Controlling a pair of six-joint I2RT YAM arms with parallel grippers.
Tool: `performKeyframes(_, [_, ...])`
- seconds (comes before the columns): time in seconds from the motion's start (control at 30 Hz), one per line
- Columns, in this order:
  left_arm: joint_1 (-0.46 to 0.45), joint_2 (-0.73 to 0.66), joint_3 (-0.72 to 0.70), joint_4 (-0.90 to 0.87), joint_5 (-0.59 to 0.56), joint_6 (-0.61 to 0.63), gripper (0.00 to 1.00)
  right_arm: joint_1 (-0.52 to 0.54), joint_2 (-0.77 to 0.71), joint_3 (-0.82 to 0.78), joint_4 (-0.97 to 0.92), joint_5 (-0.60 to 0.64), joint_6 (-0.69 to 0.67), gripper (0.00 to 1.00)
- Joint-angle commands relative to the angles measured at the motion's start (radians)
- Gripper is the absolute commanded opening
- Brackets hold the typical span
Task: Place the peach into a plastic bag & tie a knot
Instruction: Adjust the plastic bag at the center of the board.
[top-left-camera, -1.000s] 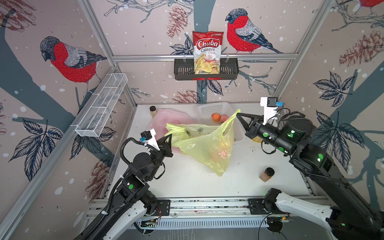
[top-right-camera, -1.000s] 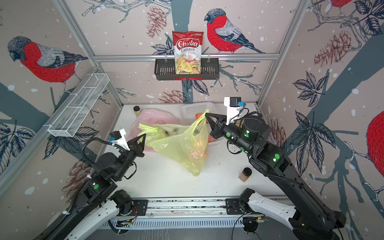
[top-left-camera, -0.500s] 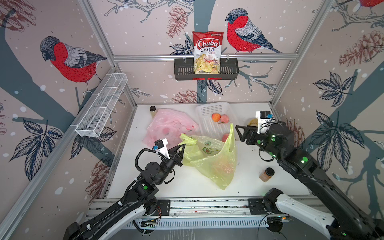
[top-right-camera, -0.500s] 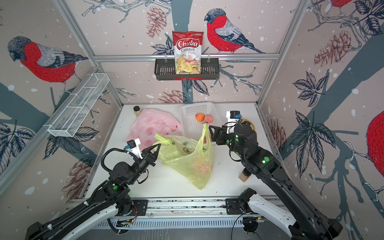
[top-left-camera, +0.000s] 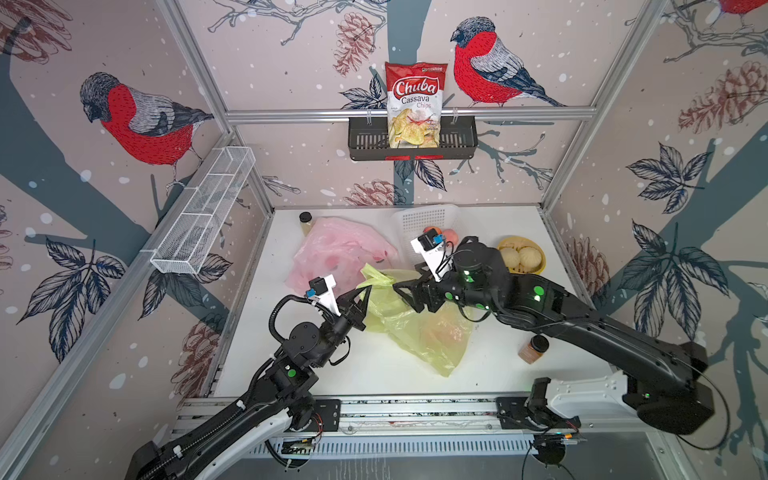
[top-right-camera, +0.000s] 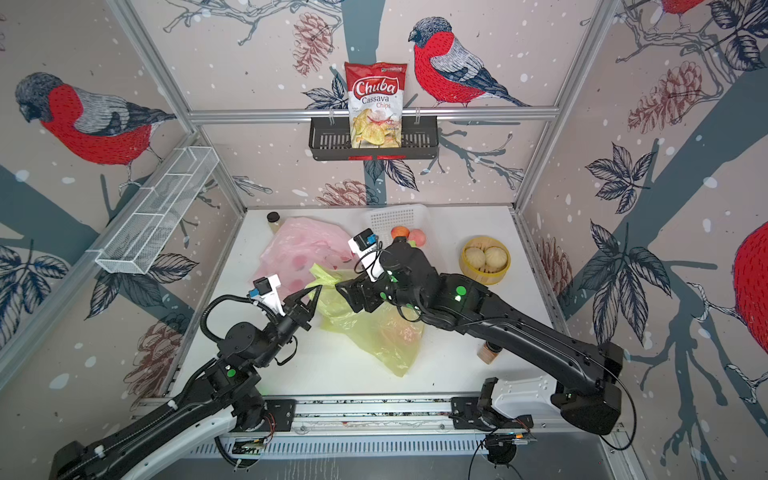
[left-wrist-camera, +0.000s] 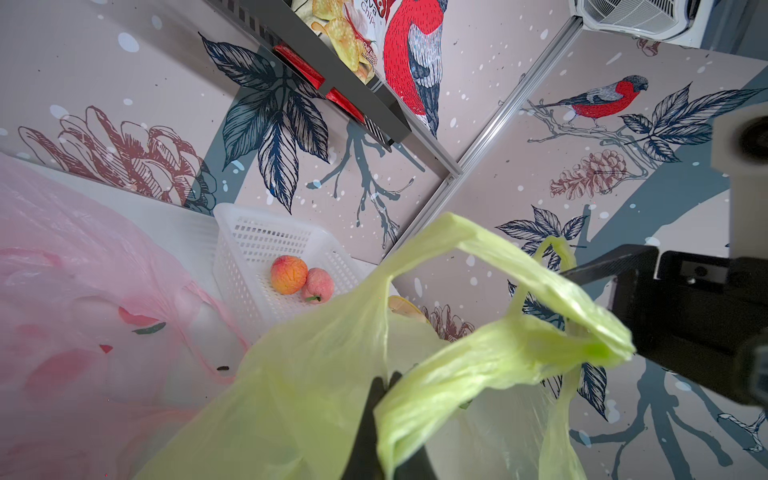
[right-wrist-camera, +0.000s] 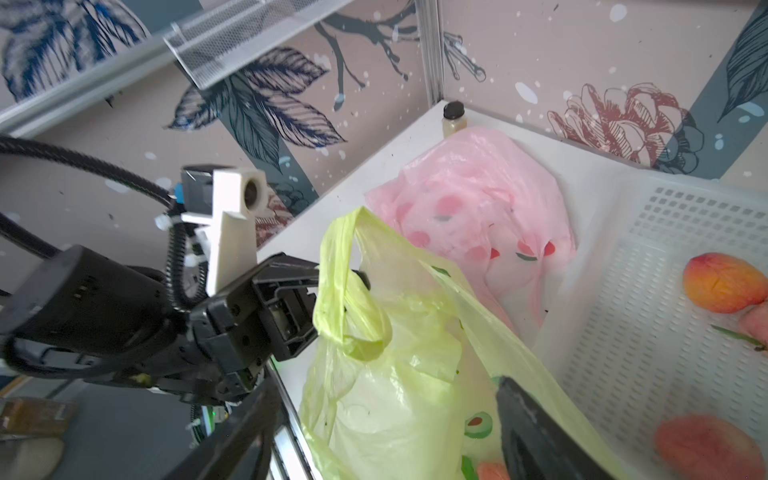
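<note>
The yellow-green plastic bag (top-left-camera: 424, 332) (top-right-camera: 374, 332) lies slumped mid-table. A peach (top-left-camera: 442, 332) (right-wrist-camera: 492, 471) shows as an orange blur through its film. My left gripper (top-left-camera: 365, 291) (top-right-camera: 316, 289) (left-wrist-camera: 384, 380) is shut on one bag handle (left-wrist-camera: 498, 353), holding it raised. My right gripper (top-left-camera: 405, 296) (top-right-camera: 347, 295) (right-wrist-camera: 386, 424) is open just right of it, its fingers (right-wrist-camera: 528, 424) spread either side of the bag's upper film and gripping nothing. More peaches (top-left-camera: 451, 237) (left-wrist-camera: 289, 274) lie in the white basket (top-left-camera: 424, 216) at the back.
A pink plastic bag (top-left-camera: 336, 249) lies back left beside a small bottle (top-left-camera: 306, 220). A bamboo steamer with buns (top-left-camera: 521, 255) stands at the right and a spice jar (top-left-camera: 534, 349) nearer the front right. A chips bag (top-left-camera: 415, 104) hangs in the wall rack.
The right gripper has let go of the bag handle, opened, and moved left toward the left gripper. The bag, earlier stretched between both grippers, has sagged onto the table.
</note>
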Motion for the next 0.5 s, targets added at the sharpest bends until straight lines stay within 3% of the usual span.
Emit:
performKeyframes(0.0, [-0.001, 0.002, 0.011, 0.027, -0.004, 0.000, 0.00, 0.009, 0.037, 0.020, 0.013, 0.034, -0.043, 0.87])
performKeyframes(0.2, [-0.002, 0.000, 0.008, 0.027, 0.001, -0.001, 0.00, 0.009, 0.092, 0.045, 0.022, 0.031, -0.063, 0.84])
performKeyframes(0.47, [-0.003, 0.001, 0.008, 0.020, 0.015, 0.006, 0.00, -0.008, 0.120, 0.064, 0.056, 0.015, -0.080, 0.57])
